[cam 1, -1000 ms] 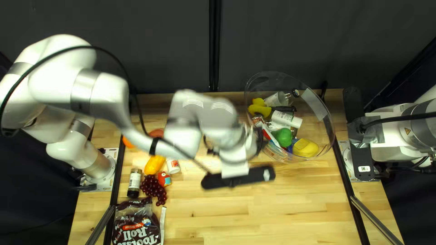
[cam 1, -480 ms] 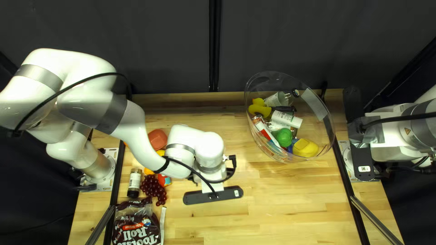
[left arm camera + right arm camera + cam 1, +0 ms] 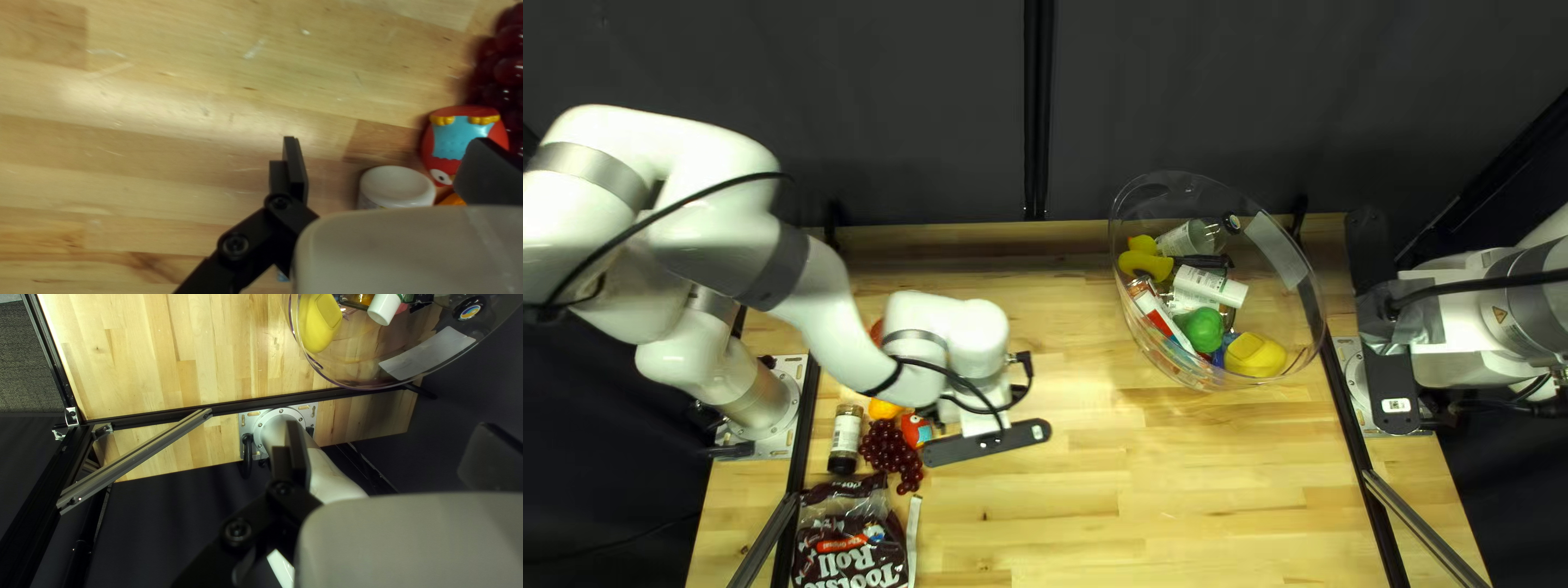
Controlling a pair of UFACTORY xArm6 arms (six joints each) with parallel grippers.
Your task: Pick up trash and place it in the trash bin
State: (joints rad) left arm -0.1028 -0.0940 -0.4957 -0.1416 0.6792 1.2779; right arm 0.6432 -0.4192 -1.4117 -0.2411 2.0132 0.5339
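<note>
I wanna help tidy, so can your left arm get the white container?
Probably yes: my left tool is open, with the white container showing between its fingers, though the bird toy crowds it.

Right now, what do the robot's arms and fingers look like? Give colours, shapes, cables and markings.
My left arm and right arm are white and rounded with grey bands, black cables and a flat black bar each. The right adds grey tape and a yellow triangle. Left fingers and right fingers are dark, on black links with round screws.
</note>
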